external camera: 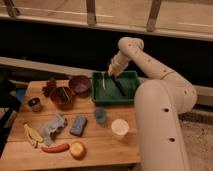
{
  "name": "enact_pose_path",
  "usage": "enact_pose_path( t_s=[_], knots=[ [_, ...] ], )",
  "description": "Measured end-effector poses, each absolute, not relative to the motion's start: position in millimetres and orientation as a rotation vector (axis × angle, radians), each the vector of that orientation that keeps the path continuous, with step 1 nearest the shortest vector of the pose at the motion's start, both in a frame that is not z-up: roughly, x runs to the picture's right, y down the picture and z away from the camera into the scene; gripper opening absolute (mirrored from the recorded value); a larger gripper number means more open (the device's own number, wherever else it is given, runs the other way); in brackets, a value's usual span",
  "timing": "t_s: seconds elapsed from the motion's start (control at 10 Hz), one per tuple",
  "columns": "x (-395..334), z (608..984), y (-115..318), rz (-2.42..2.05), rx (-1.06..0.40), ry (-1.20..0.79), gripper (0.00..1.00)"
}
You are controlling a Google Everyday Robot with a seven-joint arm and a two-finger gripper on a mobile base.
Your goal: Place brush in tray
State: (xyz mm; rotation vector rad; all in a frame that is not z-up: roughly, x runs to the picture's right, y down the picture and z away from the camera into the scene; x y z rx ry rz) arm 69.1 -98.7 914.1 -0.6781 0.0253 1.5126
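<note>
— What do we see of the robot's body?

— We see a smooth cream-white arm (150, 65) built of fat rounded segments, with small dark dots scattered over its shells like screw holes. The link farthest behind the gripper (113, 74) is the thickest, a broad pale cylinder.

— And nearer the gripper?

— We see the shells narrow step by step toward it, ending in a slim pale wrist just above it. The gripper itself looks about as pale as the arm, and we can't make out its finer parts.
</note>
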Motion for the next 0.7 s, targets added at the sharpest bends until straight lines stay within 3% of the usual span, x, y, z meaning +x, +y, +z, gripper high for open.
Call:
enact_pose_path(
  t_s=[0.7],
  knots=[
    [55,904,-92,1.482,-0.758,-0.052,0.60]
  ],
)
